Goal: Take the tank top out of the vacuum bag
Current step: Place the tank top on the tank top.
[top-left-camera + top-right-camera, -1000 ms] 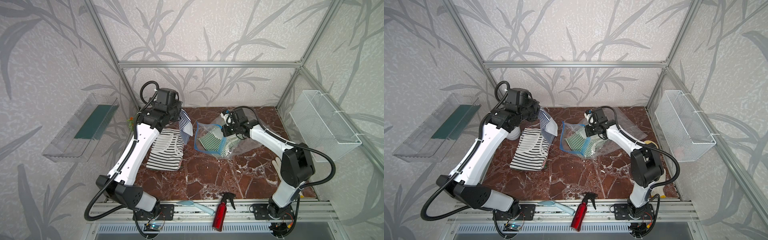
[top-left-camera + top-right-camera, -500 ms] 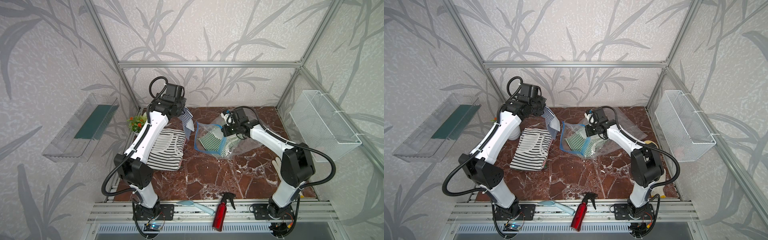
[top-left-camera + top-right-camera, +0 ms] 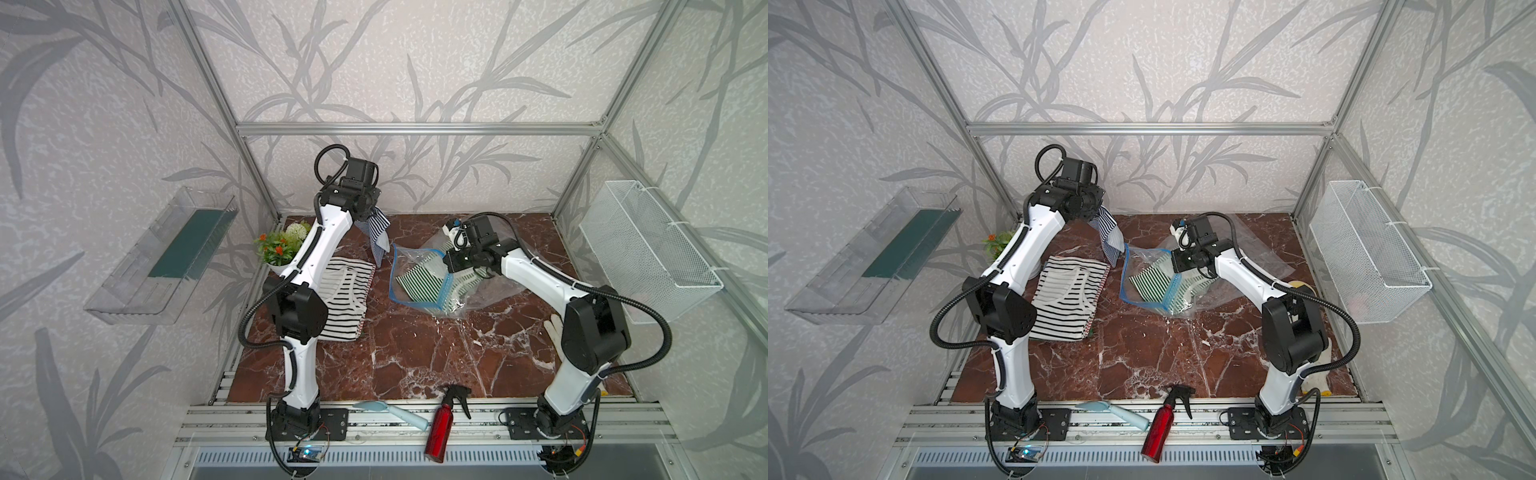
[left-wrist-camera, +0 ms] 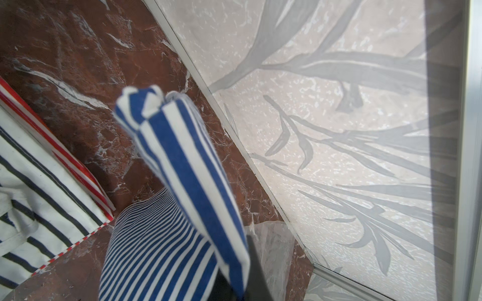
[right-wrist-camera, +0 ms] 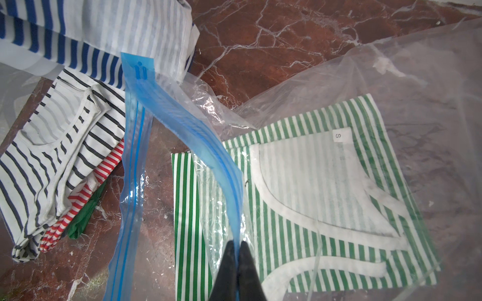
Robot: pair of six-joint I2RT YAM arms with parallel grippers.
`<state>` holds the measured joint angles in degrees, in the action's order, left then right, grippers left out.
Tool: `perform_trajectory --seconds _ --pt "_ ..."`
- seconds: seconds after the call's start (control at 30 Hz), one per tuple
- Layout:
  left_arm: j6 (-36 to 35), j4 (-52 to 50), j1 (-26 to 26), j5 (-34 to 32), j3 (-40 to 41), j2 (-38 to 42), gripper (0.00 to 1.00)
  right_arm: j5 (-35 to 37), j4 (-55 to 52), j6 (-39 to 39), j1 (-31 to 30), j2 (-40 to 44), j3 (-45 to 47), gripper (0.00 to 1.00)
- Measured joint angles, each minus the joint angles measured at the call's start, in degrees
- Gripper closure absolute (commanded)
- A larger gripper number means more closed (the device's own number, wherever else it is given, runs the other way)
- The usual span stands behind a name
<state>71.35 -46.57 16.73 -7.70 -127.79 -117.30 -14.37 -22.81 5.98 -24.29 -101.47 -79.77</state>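
The clear vacuum bag (image 3: 478, 286) (image 3: 1233, 266) lies at mid-table, its mouth held open. My right gripper (image 5: 237, 245) (image 3: 451, 268) is shut on its blue zip strip (image 5: 198, 135) and lifts that edge. Inside the bag lies a green-and-white striped top (image 5: 313, 195) (image 3: 419, 282). A blue-and-white striped tank top (image 4: 182, 156) (image 3: 376, 235) (image 3: 1111, 237) hangs in the air from my left gripper (image 4: 242, 281), which is shut on it high at the back left. Its lower end dangles beside the bag's mouth; I cannot tell whether it touches.
A pile of folded striped tops (image 3: 345, 299) (image 5: 52, 156) lies left of the bag. A potted plant (image 3: 278, 249) stands at the back left. A red spray bottle (image 3: 440, 424) and a pale blue brush (image 3: 390, 411) lie on the front rail. A wire basket (image 3: 648, 249) hangs on the right wall, a clear shelf (image 3: 162, 257) on the left.
My left arm has swung down and toward the back with the blue striped top, uncovering the plant. The right arm and the bag have not moved.
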Motion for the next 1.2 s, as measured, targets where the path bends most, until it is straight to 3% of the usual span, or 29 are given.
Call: perform_trajectory --seconds 0.5,1.2 --pt "-6.49 -6.64 -3.1 -2.97 -4.11 -2.4 1.0 -1.01 0.0 0.0 0.04 -0.46 0.0 1.0" --pt "-17.9 -11.3 -9.73 -4.26 5.73 5.44 1.0 -2.34 -0.2 0.02 0.04 -0.46 -0.2 1.0"
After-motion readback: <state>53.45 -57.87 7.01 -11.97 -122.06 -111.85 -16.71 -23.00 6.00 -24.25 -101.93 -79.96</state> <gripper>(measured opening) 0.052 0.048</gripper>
